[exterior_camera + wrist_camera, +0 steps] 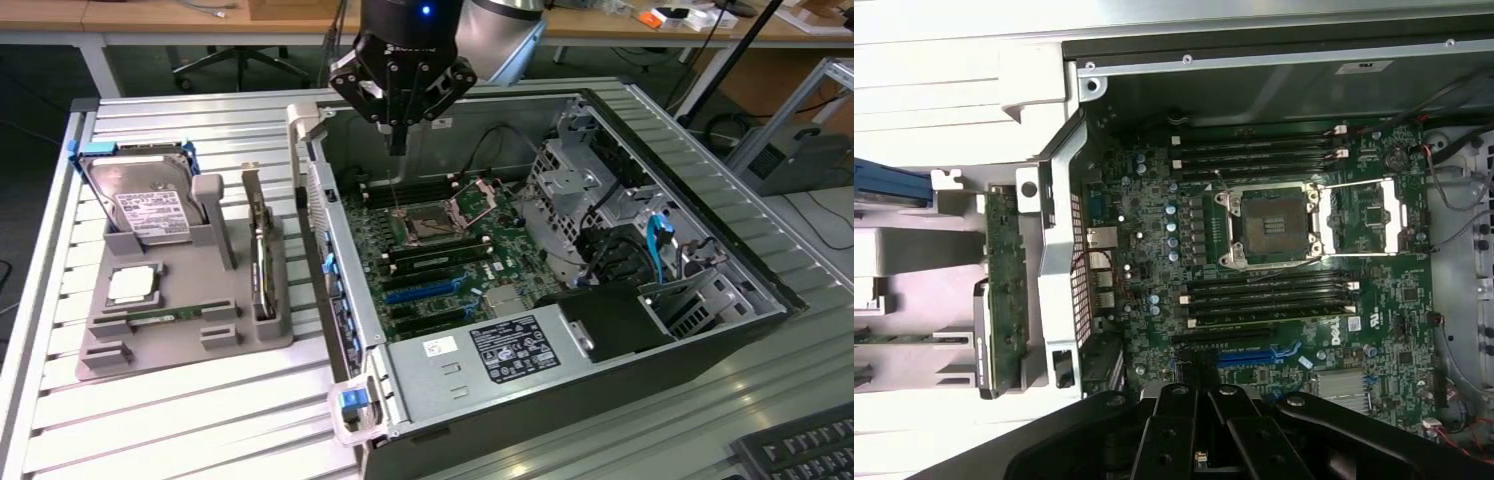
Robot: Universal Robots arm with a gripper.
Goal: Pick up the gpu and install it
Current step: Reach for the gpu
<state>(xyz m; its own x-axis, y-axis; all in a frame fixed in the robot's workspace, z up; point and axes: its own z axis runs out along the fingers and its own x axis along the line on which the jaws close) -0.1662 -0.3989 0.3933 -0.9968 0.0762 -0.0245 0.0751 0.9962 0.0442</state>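
Observation:
The gpu [263, 258] is a thin dark card standing on edge in a slot of the grey holder [187, 340], at the exterior view's left of the open computer case [747, 300]. It also appears edge-on as a green strip, the gpu [1005, 280], just outside the case wall. My gripper [396, 140] hangs over the back of the motherboard [461, 265], well apart from the card. It is shut, fingers pressed together and pointing down, nothing between them. In the wrist view the gripper [1199, 395] sits over the blue expansion slots [1254, 355].
The holder also carries a silver hard drive [147, 208], a square processor [131, 285] and a narrow green memory stick [167, 315]. Inside the case are the open processor socket [434, 222], the power supply [514, 350] and drive cages [601, 180]. A keyboard [801, 455] lies at the near right.

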